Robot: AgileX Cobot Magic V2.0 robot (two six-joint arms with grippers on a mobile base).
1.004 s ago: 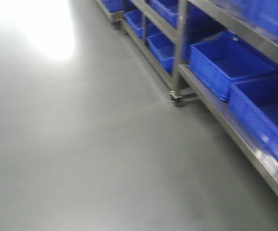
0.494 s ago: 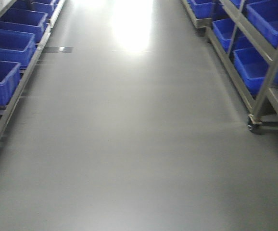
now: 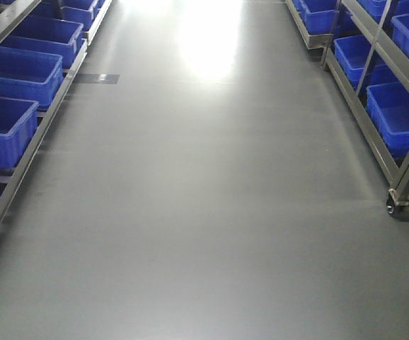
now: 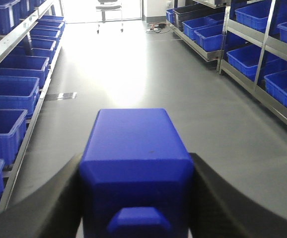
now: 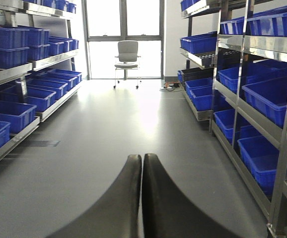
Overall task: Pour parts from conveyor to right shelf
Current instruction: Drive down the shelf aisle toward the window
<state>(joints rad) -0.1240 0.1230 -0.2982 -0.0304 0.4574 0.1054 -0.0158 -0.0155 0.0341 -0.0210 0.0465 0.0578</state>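
A second ago the front view was filled by the steel-framed right shelf (image 5: 262,47) close on one side. Since then the view has swung round, and it now looks straight down the aisle of smooth grey floor (image 3: 204,212). The shelf's large glossy blue plastic tubs (image 3: 395,113) have slid out towards the edge of the picture, and a second rack of blue tubs (image 3: 20,71) has come in opposite. The base has therefore turned away from the shelf face and is not lined up for a pour.

The left claw (image 4: 136,198) is spread about as wide as the small blue plastic block (image 4: 136,158), with one dark finger pressed to each side of it. The block sits level and projects forward of the fingertips. The right claw (image 5: 142,163) has its fingers pressed together with nothing between them.

The shelf runs ahead of and to the right of both claws, well apart from the block. The conveyor is not in view. The block seems picked up but not yet delivered, so the base probably has to face a tub before tipping.
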